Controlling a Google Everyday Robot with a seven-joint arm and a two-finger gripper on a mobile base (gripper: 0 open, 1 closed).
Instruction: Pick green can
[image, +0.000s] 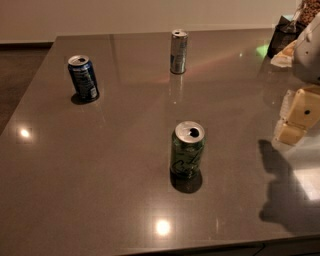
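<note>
Three cans stand upright on the grey countertop (100, 165). Mine to pick is the green can (187, 150): dark green with pale scribbled lettering, a silver top and an open tab hole, its shadow pooled at its base. Beyond the green can, well apart, is the slim silver can (178, 51); far to its back left is the blue can (83, 77). My cream-coloured gripper (295, 120) hangs well right of the green can, touching nothing; it stands wide open.
</note>
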